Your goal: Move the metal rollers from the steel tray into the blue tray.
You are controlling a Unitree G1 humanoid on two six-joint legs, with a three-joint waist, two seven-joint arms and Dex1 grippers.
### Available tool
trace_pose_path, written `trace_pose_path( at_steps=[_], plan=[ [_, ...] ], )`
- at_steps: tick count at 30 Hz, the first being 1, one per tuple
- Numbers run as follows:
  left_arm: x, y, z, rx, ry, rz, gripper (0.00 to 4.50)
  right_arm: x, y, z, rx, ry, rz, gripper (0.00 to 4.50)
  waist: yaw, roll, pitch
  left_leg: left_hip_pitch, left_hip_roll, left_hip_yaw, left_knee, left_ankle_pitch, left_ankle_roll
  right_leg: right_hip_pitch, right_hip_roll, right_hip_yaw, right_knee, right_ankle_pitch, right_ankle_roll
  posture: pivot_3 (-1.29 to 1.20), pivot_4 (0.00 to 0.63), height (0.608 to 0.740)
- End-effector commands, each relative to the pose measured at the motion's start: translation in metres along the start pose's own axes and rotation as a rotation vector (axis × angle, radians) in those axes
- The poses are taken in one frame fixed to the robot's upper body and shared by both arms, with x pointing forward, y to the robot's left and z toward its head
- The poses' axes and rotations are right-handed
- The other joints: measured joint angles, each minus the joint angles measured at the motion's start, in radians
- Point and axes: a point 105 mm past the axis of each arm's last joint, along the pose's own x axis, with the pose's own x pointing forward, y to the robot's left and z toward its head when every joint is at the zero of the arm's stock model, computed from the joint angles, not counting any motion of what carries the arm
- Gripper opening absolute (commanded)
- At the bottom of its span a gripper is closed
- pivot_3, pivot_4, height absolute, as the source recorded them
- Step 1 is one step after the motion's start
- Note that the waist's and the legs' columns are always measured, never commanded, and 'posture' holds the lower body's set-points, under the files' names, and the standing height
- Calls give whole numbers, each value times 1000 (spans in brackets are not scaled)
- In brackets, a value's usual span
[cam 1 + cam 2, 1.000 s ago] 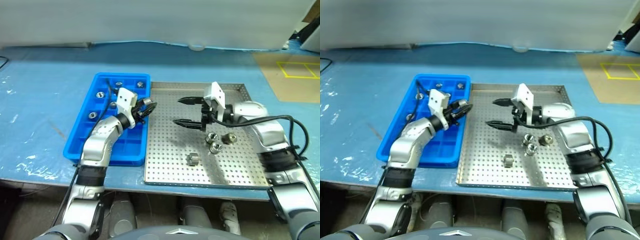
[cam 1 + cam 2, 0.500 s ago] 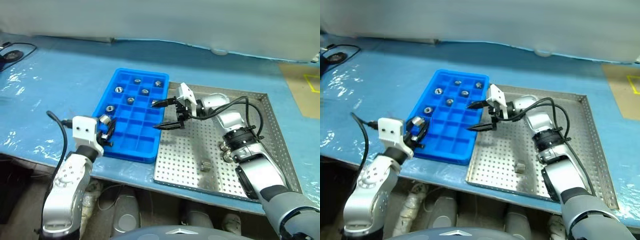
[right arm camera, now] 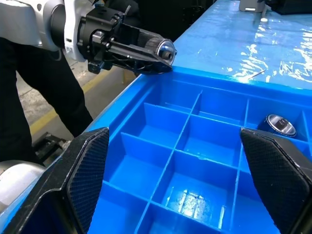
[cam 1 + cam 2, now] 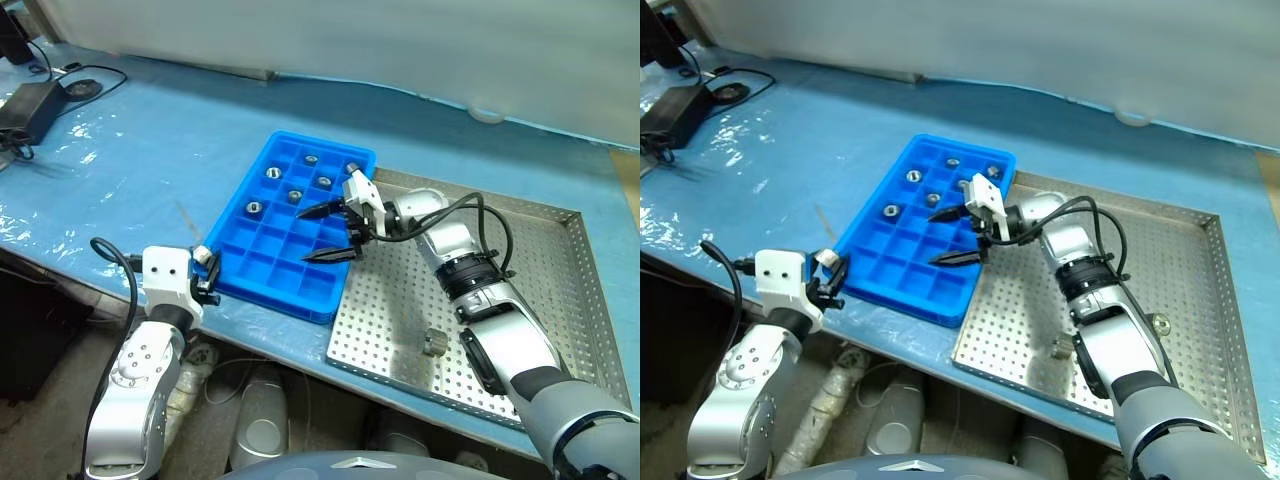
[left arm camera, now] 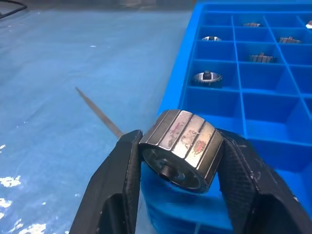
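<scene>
No text, label, brand, number or sign can be read anywhere in these views. The blue tray (image 4: 300,235), the steel tray (image 4: 560,300) and the metal roller (image 5: 183,148) shown close up in the left wrist view all carry plain surfaces with no marking that can be made out.
</scene>
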Motion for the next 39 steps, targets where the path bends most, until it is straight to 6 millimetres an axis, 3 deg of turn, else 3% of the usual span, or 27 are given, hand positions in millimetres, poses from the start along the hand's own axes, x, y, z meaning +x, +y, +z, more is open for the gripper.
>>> trace_pose_path(
  at_steps=[1, 7, 8, 12, 16, 20, 28, 33, 39],
  plan=[
    [4, -4, 5, 4, -17, -32, 1907, -11, -1, 8, -35, -20, -41, 4500, -2, 0, 0, 0, 0, 0, 0, 0, 0, 0, 0, 0, 0, 0, 0, 446, 150, 740],
    [10, -8, 2, 0, -2, -73, 1907, -16, 2, 9, -31, -14, -70, 4500, -11, 0, 0, 0, 1, 0, 4, 0, -1, -2, 0, 1, 6, 0, 0, 409, 150, 740],
    [10, -8, 2, -1, -3, -75, 2567, -17, 2, 9, -31, -14, -72, 4500, -16, 0, 0, 0, 1, 0, 5, 0, -1, -2, 0, 1, 8, 0, 0, 409, 150, 740],
    [18, -13, 11, -27, -26, -133, 3759, -20, 3, 14, -27, -16, -94, 4500, -29, 0, 0, 3, 1, 0, 6, 1, -1, -2, 0, 2, 13, 0, 0, 376, 150, 740],
    [37, -27, 28, -38, -88, -272, 3759, -31, 5, 18, -24, -11, -144, 4500, -32, 1, 0, 6, 0, 0, 6, 1, -1, 0, 0, 2, 15, 0, 0, 271, 150, 740],
    [56, -56, 45, -31, -138, -511, 3759, -51, 9, 20, -11, 3, -233, 4500, -57, 1, 0, 8, -1, 0, 7, 2, -3, 3, -1, 3, 15, 0, 0, 165, 150, 740],
    [73, -117, 58, -33, -154, -974, 3759, -89, 31, 14, 25, 64, -427, 4500, -174, 1, 0, 7, -1, 1, 6, 5, -8, 0, 0, 5, 14, 1, -1, -89, 150, 740],
    [67, -155, 53, -24, -104, -1262, 3759, -111, 50, 9, 60, 103, -548, 4500, -242, 2, 0, 10, -2, 4, 5, 4, -6, 0, 0, 8, 13, 0, 0, -244, 150, 740],
    [51, -185, 25, 184, 54, -1581, 3759, -133, 73, -3, 126, 157, -660, 4500, -285, 2, 0, 18, -3, 15, 5, 1, -1, 0, 0, 20, 13, 0, 1, -330, 150, 740]
  ],
)
